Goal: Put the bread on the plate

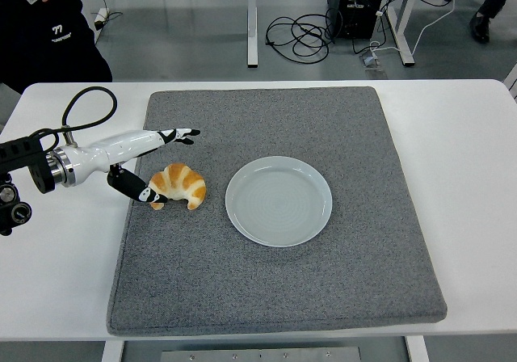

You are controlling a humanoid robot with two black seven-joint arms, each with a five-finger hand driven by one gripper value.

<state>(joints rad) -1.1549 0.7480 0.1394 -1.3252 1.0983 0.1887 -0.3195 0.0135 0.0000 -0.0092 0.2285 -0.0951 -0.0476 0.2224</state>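
A golden croissant (179, 184) lies on the grey mat (323, 297), left of an empty pale blue plate (279, 201). My left hand (161, 164) comes in from the left at mat level, right beside the croissant. Its fingers (179, 135) stretch out just behind the bread and the thumb (133, 188) lies at the bread's left end. The hand is open and holds nothing. The right arm is out of view.
The mat covers most of the white table (468, 176). A person in dark clothes (44, 31) stands at the top left behind the table. Cables and desk legs lie on the floor beyond.
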